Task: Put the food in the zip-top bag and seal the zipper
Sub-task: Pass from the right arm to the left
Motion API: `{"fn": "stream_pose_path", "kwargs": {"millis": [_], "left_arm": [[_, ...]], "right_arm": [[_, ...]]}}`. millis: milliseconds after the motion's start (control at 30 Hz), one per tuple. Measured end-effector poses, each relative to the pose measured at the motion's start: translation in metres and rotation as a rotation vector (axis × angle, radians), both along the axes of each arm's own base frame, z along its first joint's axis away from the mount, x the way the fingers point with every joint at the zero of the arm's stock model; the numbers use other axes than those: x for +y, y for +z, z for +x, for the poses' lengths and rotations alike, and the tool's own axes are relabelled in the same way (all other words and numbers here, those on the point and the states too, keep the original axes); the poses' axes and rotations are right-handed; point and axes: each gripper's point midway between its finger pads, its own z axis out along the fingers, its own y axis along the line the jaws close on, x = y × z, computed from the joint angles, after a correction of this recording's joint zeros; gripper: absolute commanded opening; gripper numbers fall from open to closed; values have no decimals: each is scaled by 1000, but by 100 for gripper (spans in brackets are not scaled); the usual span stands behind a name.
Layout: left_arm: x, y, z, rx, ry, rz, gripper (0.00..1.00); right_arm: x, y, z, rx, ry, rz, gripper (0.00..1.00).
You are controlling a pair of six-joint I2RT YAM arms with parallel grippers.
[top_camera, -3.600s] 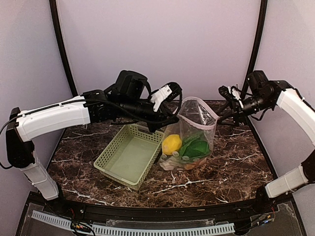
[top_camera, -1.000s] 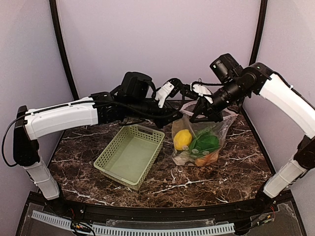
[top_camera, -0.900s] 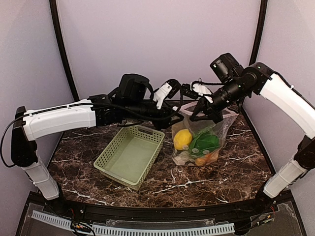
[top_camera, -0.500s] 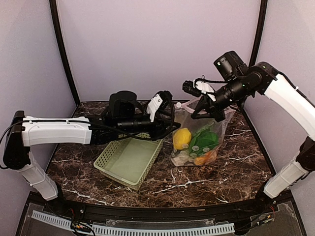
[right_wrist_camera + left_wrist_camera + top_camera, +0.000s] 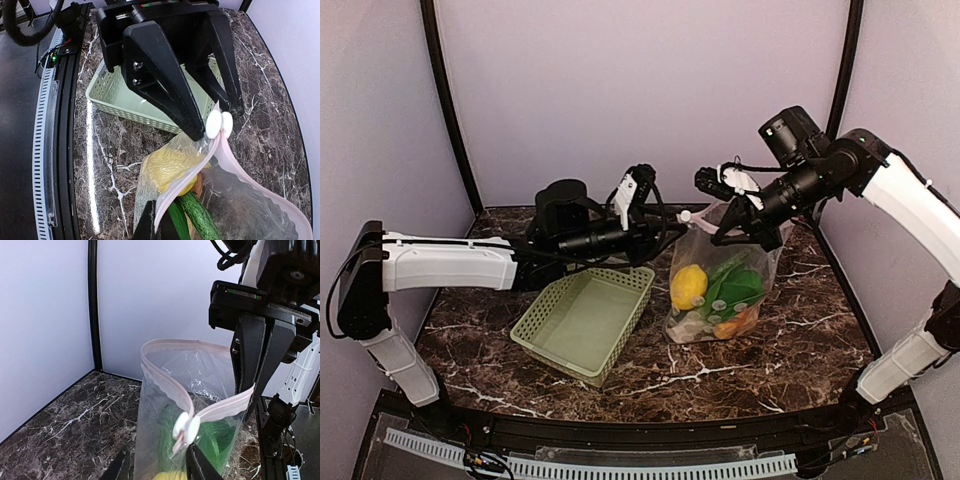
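The zip-top bag [image 5: 720, 285] stands on the table, its mouth open, holding the food: a yellow lemon [image 5: 689, 285], green pieces [image 5: 737, 290], an orange fruit [image 5: 730, 325] and a dark cucumber [image 5: 197, 215]. The pink zipper [image 5: 165, 375] ends at a white slider tab [image 5: 186, 427]. My left gripper [image 5: 157, 470] is open, its fingers [image 5: 200, 467] straddling the bag's corner just below the slider. At the far end of the rim, my right gripper [image 5: 161, 220] is shut on the zipper strip [image 5: 240, 170] and holds it up. From above, the left gripper [image 5: 672, 215] and right gripper [image 5: 738, 222] face each other across the bag's top.
A pale green lattice basket [image 5: 585, 320], empty, lies left of the bag under my left forearm. Dark marble table [image 5: 770, 370] has bare surface in front and to the right. Walls close in behind and at both sides.
My left arm has turned its gripper almost in place, and its jaws have opened around the slider end. The right gripper has closed on the rim and raised it slightly.
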Motion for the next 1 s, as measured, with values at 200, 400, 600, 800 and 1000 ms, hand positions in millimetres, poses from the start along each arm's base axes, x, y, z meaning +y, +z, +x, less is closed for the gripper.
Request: {"fn": "stream_pose_path", "kwargs": {"millis": [200, 400, 600, 800, 1000], "left_arm": [[-8, -12, -5, 40, -70, 1, 24], [-10, -12, -11, 50, -111, -6, 13], [-10, -11, -11, 51, -114, -10, 1], [-9, -11, -9, 49, -100, -10, 1], [-3, -10, -12, 32, -94, 17, 1]], "right_arm": [[-1, -1, 0, 0, -2, -3, 0], [-1, -3, 2, -5, -7, -7, 0], [-2, -5, 8, -29, -28, -23, 1], [-8, -6, 26, -84, -101, -56, 7], [-1, 20, 32, -105, -103, 10, 24]]}}
